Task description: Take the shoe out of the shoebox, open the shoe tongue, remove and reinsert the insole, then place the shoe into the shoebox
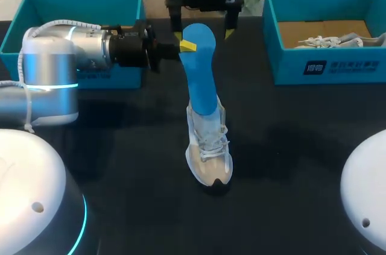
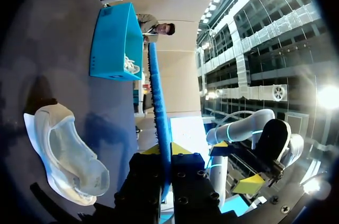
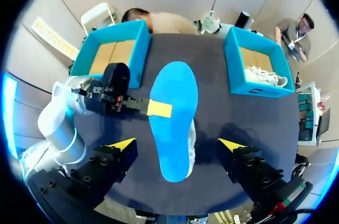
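White shoe (image 1: 208,152) (image 2: 69,155) on its sole at about the middle of the dark table (image 1: 120,164), toe toward the near edge, mouth upward. Over it the blue insole (image 1: 202,80) (image 2: 159,107) (image 3: 174,113), broad face up, lengthwise along the shoe, one end above the shoe's mouth and the other out toward the far edge. Touching the shoe at that lower end or just off it: cannot be told. Left gripper (image 1: 186,45) (image 2: 166,152) (image 3: 159,108) in from the left side, fingers pinching the insole's left edge near its far end, one yellow tip flat on the top face; seen from the left wrist, the insole edge-on between the two fingers. Right gripper (image 1: 204,35) (image 3: 176,144) above the insole's far end, fingers spread wide, one yellow tip off each long edge, touching nothing. Dark cloth showing on both sides of the shoe and ahead of its toe, out to the near edge. Left arm (image 1: 54,68) across the far-left stretch of the table, just in front of the left shoebox (image 1: 72,2) (image 3: 114,49), brown cardboard floor showing inside. Right shoebox (image 1: 325,56) (image 2: 114,44) (image 3: 254,83) at the far right — a second shoe (image 1: 329,41) (image 3: 262,75) lying inside it — well apart from the shoe on the table.
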Tool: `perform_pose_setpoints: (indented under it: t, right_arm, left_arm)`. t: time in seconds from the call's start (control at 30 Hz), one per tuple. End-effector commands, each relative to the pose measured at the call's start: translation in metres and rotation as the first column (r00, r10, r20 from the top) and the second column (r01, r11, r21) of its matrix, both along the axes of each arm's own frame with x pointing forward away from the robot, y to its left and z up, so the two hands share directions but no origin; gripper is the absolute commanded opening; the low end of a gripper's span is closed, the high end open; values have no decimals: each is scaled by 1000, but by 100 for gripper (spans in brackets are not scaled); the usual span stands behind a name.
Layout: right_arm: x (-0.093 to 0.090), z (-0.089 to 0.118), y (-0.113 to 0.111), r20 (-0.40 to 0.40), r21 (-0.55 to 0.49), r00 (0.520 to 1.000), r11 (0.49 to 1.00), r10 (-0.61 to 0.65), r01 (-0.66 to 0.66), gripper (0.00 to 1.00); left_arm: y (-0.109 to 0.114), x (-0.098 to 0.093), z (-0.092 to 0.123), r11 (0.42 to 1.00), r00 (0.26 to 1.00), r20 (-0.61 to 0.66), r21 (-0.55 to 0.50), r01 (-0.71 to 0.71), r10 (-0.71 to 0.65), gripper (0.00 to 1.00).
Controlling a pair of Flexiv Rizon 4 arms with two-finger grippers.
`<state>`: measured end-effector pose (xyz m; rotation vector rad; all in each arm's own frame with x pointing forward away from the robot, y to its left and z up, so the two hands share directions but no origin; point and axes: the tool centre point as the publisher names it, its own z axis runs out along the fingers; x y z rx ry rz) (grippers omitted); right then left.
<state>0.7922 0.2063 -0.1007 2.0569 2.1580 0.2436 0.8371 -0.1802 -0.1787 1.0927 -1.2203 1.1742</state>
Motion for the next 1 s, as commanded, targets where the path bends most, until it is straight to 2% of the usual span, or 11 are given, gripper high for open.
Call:
perform_pose_setpoints:
  t: [0.03,0.8,0.87,0.97,1.0]
  right_arm:
    - [2,-4,3,1,1,1000,1000,-5,5,100]
    - [3,-6,1,4,14,1000,1000,-9,9,100]
    - [3,-6,-4,12,50,1000,999,-6,6,100]
    - [1,-4,-10,9,19,1000,1000,-1,1,100]
    - [1,-3,-14,17,53,1000,999,0,-1,100]
  left_arm:
    - [0,-1,1,1000,1000,0,2,-3,3,0]
    - [0,-1,1,1000,1000,0,2,-3,3,0]
    - [0,-1,1,1000,1000,0,2,-3,3,0]
    - [0,-1,1,1000,1000,0,2,-3,3,0]
    - [0,-1,1,1000,1000,0,2,-3,3,0]
